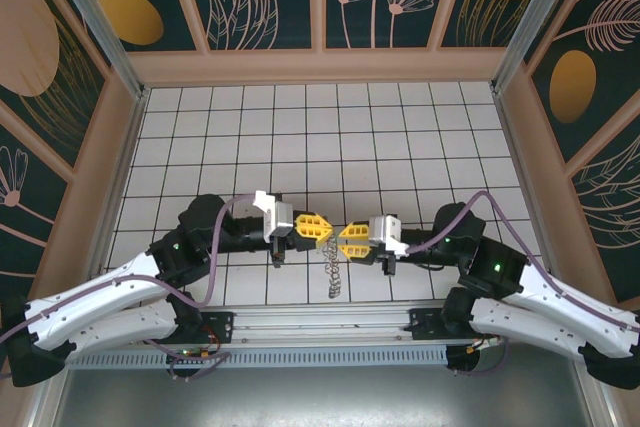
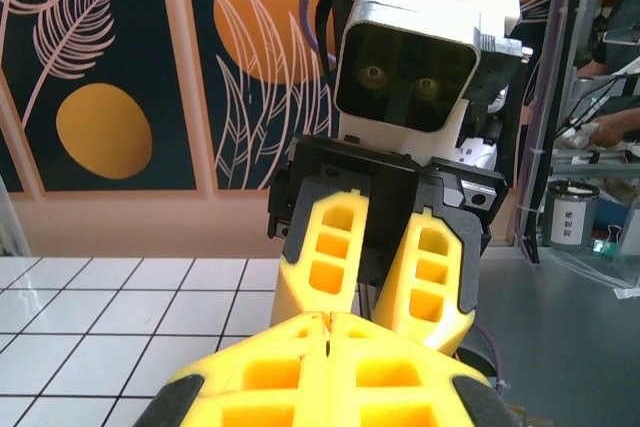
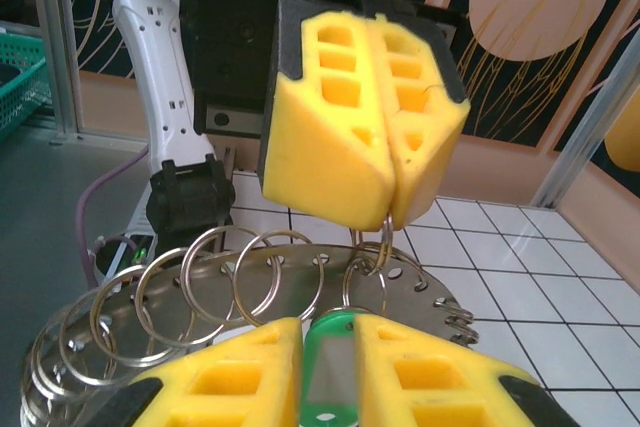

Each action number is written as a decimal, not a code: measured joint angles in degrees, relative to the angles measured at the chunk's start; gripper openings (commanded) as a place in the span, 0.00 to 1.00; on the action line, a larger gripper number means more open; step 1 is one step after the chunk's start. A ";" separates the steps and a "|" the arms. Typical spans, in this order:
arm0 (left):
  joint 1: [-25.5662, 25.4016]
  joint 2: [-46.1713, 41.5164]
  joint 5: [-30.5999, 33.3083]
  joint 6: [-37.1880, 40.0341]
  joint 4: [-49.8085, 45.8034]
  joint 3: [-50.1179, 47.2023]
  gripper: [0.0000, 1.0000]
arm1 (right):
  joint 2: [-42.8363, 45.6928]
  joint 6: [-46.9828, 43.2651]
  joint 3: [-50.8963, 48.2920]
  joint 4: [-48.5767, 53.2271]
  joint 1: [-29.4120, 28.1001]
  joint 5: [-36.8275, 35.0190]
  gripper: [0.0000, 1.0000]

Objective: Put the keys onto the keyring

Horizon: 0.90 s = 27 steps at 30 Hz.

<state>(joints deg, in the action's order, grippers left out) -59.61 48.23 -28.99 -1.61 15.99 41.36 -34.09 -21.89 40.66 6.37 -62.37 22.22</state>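
The two arms meet tip to tip at the lower centre of the overhead view, above a glossy white tabletop [image 1: 300, 127] ruled in thin black squares. The left gripper [image 1: 318, 230] has its chunky yellow fingers, moulded with hollow cells, pressed flat together. In the right wrist view a thin silvery wire loop comes out of their seam, so they are pinching the keyring [image 1: 335, 272], a string of linked metal rings that dangles below the fingertips. The right gripper [image 3: 330, 342], bottom centre of its own view, has its fingers slightly parted. The key [image 3: 330, 382], a small glossy green piece with rounded corners, sits in that gap. I cannot tell whether they press on it.
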 measured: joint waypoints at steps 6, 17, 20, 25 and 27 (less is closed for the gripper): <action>0.00 -0.22 -1.79 -0.48 5.05 -1.40 0.00 | 2.51 1.46 -0.26 -1.92 0.00 -0.26 0.24; 0.00 -0.17 -3.69 -0.44 8.02 -1.42 0.00 | 1.01 3.98 -0.24 -7.04 -0.11 -0.61 0.24; -0.02 -0.02 -3.87 -0.42 8.02 -1.42 0.00 | -0.83 4.46 -0.24 -7.91 -0.11 -0.13 0.24; 0.00 0.04 -4.00 -0.42 8.00 -1.46 0.00 | -2.05 4.92 -0.24 -9.33 -0.15 0.83 0.21; 0.00 0.04 -4.00 -0.42 8.00 -1.46 0.00 | -2.29 5.14 -0.24 -9.62 -0.17 1.16 0.19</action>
<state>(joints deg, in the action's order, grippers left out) -59.61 48.27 -32.99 -2.02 23.99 39.90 -36.38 -16.75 40.42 -3.25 -62.54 23.38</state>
